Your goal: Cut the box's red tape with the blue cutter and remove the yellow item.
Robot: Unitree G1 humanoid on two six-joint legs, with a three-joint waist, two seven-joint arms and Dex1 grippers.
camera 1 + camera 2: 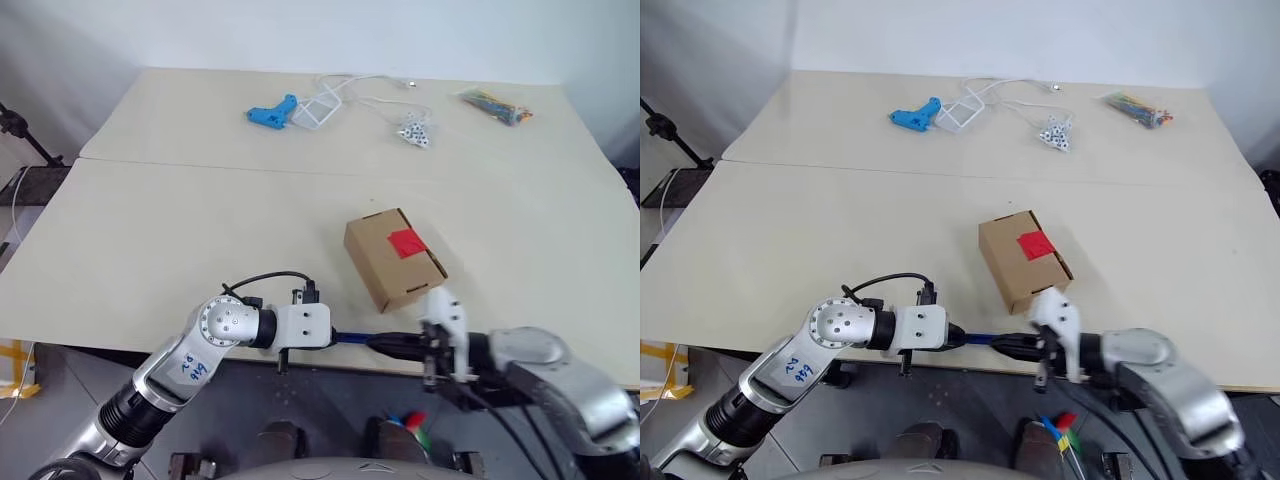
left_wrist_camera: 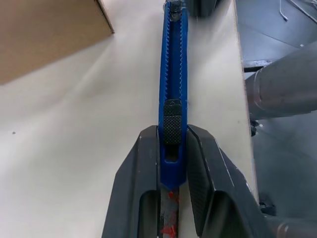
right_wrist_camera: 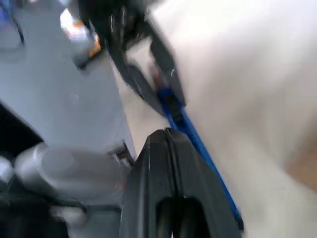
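Currently your left hand grips the blue cutter level at the surface's near edge; your clenched right hand meets its tip, likely to extend the blade. Box, red tape uncut, sits just beyond.

Both arms are built of rounded silver-grey metal segments ending in white wrist blocks. The left arm's forearm bears handwritten blue markings, with a black ribbed collar lower down and a black cable looping over its wrist. Each two-fingered gripper, left and right, has matte black wedge-shaped fingers.
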